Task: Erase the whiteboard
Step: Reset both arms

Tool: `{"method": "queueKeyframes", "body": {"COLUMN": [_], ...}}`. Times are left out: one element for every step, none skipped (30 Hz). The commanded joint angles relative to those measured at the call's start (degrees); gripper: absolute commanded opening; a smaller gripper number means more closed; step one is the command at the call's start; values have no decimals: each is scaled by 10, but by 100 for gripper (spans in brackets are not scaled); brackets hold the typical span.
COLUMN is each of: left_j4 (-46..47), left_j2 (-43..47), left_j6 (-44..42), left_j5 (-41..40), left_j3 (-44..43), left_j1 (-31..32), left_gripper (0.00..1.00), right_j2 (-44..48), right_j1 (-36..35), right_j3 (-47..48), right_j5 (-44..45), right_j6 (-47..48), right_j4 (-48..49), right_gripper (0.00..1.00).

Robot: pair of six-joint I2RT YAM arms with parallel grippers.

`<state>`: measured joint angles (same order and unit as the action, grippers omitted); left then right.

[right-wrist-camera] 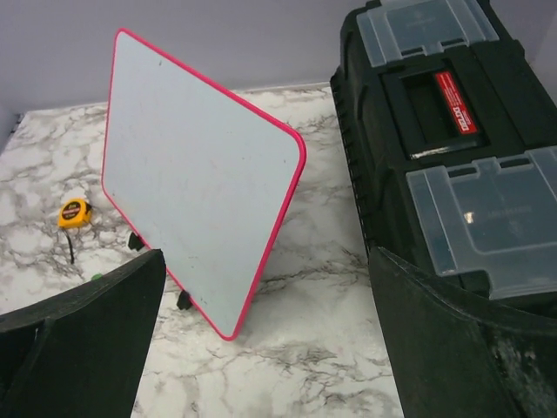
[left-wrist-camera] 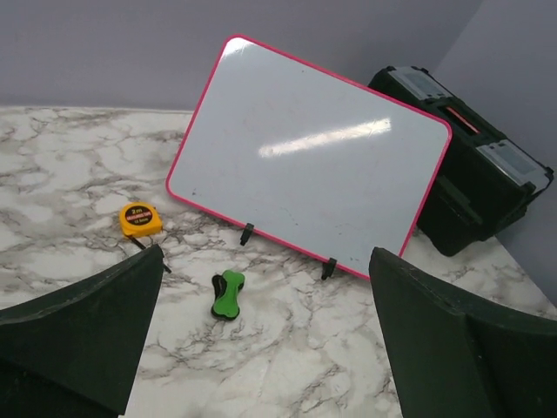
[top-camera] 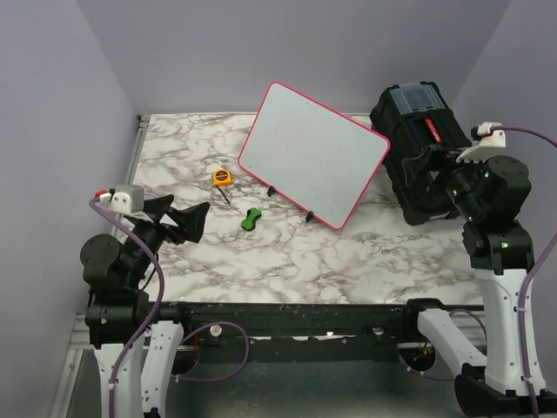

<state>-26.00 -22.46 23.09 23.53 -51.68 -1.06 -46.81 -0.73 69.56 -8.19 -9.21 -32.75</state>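
The whiteboard point(top-camera: 313, 153) stands tilted on small black feet at the middle back of the marble table; its pink-rimmed face point(left-wrist-camera: 309, 152) shows no lettering, only faint specks. In the right wrist view the whiteboard point(right-wrist-camera: 196, 170) is at a slant to the left. A green eraser point(top-camera: 251, 219) lies flat in front of it, also seen as the eraser point(left-wrist-camera: 227, 294) in the left wrist view. My left gripper point(top-camera: 184, 223) hovers open at the near left, apart from the eraser. My right gripper point(top-camera: 424, 178) is open beside the toolbox. Both the left gripper point(left-wrist-camera: 265, 257) and the right gripper point(right-wrist-camera: 267, 257) hold nothing.
A black toolbox point(top-camera: 421, 144) with clear lid compartments point(right-wrist-camera: 452, 131) stands at the back right, just behind the whiteboard's right corner. A yellow tape measure point(top-camera: 223, 178) with a short dark strap lies left of the board, shown as the tape measure point(left-wrist-camera: 139, 218) near the eraser.
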Motion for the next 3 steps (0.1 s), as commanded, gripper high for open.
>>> {"method": "queueKeyframes", "body": {"left_j4": [-75,-79,-80], "left_j2": [5,5,4], "left_j6": [-21,-22,-22], "left_j5": [19,19,19], "left_j3": [-17,-20,-21], "left_j1": [-3,-1,-1], "left_gripper": [99,99,99], "right_j2": [16,18,21], "right_j1": [22,25,26], "right_j3": [15,15,15], "right_j5": [30,22,17], "right_j6": [-5,-6,-5], "right_j4": [-26,-24,-24], "right_gripper": [100,100,100]}}
